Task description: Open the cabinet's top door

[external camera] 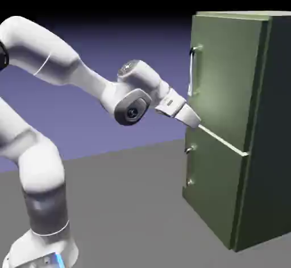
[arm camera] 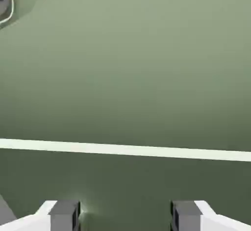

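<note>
Blue-violet backdrop and grey floor (external camera: 125,204) lie behind and beneath the cabinet (external camera: 270,119), over at the exterior view's right. Its top door (external camera: 224,79) looks closed, upper handle (external camera: 191,71) on the left edge, so by my judgement the opening itself is all left to do. My jaws (arm camera: 125,216) stand wide apart near the pale seam (external camera: 223,139), nothing between them; whether a tip touches the front, I cannot tell.
</note>
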Motion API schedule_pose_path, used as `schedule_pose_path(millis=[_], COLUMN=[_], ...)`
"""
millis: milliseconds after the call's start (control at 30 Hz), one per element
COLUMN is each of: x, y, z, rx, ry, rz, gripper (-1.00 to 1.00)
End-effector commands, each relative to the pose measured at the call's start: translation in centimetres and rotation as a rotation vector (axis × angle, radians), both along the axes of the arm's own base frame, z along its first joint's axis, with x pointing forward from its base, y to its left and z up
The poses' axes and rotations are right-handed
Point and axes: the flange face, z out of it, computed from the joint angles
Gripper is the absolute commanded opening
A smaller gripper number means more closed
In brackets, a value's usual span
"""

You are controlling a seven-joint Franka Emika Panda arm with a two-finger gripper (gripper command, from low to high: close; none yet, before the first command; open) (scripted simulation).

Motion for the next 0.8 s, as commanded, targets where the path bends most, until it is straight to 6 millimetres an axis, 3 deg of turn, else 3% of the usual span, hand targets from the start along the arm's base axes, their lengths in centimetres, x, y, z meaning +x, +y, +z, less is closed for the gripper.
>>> schedule_pose_path(millis=[0,367,767], x=[-0.1,-2.4,-5.1], y=[-0.2,-1.8,-1.1], z=[0.6,5.7,9.0], rx=[0.006,0.064,0.1], ry=[-0.011,-0.144,-0.308], rz=[-0.009,-0.079,-0.107], gripper=[0.0,0.0,0.0])
